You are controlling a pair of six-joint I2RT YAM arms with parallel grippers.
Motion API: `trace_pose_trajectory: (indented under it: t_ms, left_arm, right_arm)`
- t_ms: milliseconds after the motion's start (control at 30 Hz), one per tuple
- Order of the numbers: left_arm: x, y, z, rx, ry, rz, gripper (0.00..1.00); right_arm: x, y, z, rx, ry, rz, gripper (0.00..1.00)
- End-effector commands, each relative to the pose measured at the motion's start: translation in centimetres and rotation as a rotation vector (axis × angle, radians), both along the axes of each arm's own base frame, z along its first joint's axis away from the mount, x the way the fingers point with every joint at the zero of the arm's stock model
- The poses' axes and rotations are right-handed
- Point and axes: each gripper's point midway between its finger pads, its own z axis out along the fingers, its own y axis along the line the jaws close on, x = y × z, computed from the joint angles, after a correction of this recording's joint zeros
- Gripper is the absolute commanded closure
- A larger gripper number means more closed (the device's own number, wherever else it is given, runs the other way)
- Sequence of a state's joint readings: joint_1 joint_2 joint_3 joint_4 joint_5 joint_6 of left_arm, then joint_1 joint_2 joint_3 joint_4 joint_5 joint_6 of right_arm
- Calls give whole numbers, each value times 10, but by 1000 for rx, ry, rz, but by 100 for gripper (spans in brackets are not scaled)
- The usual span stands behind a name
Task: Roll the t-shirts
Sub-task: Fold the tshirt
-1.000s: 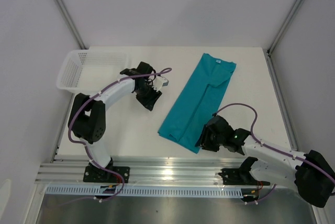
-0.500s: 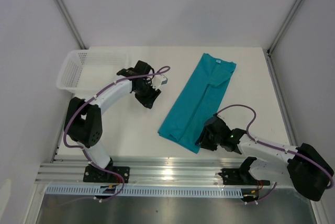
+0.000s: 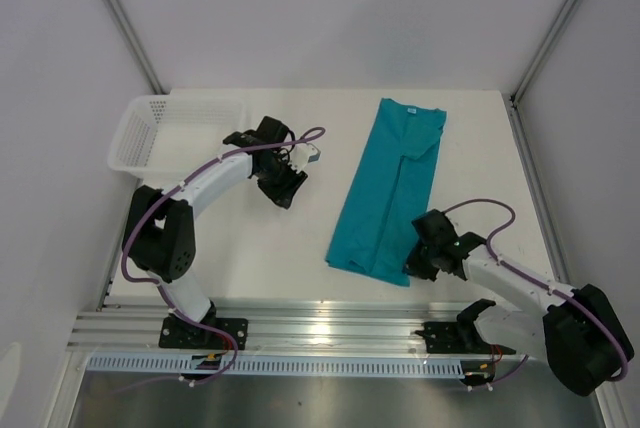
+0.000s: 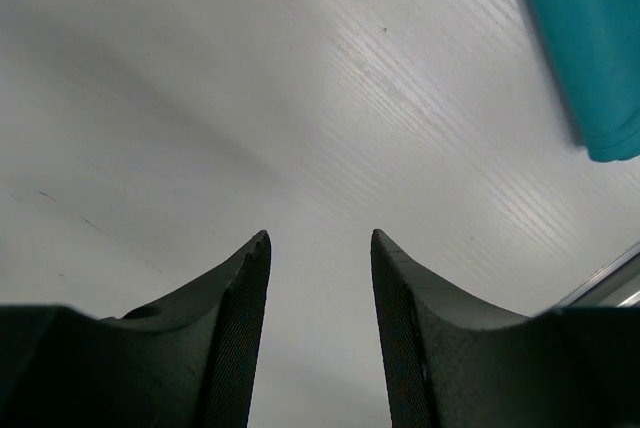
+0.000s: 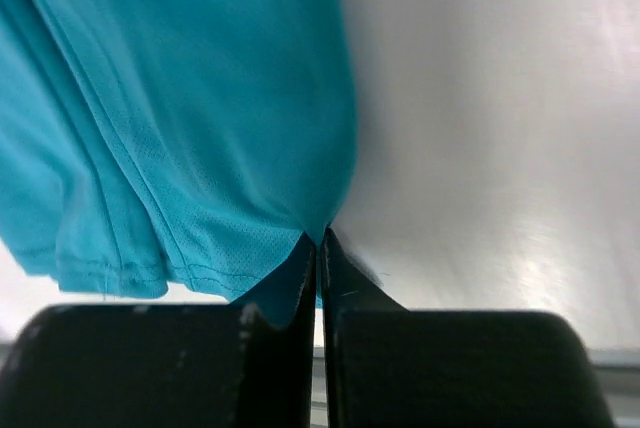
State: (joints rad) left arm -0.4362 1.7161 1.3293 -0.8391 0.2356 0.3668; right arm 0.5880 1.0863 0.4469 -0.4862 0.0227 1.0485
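Observation:
The teal t-shirt (image 3: 392,188) lies folded into a long strip, running from the far right of the table to its near middle. My right gripper (image 3: 419,266) sits at the strip's near right corner, shut on the hem of the t-shirt (image 5: 200,148); the cloth is pinched between the closed fingers (image 5: 342,293). My left gripper (image 3: 283,191) hovers over bare table left of the shirt, open, with nothing between its fingers (image 4: 240,328). A teal edge of the t-shirt (image 4: 595,58) shows at that view's top right.
A white mesh basket (image 3: 140,133) stands at the far left corner of the table. An aluminium rail (image 3: 320,333) runs along the near edge. Grey walls close in the left and right sides.
My right gripper has shut on the shirt's near right corner and pulled it to the right, so the strip has swung from a slant to nearly straight. The left arm barely moved.

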Motion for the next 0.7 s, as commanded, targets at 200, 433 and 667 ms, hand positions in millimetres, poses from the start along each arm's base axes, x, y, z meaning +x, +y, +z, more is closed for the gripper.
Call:
trace_pose_trajectory:
  t_ms: [200, 433, 667]
  left_arm:
    - [-2, -7, 17, -58, -22, -6, 52]
    - [-24, -38, 25, -140, 14, -124, 53]
    - [-100, -87, 47, -233, -96, -687, 52]
  right_arm:
    - [-19, -71, 12, -283, 133, -69, 100]
    - [-10, -69, 15, -213, 134, -96, 77]
    - [2, -69, 43, -200, 56, -90, 53]
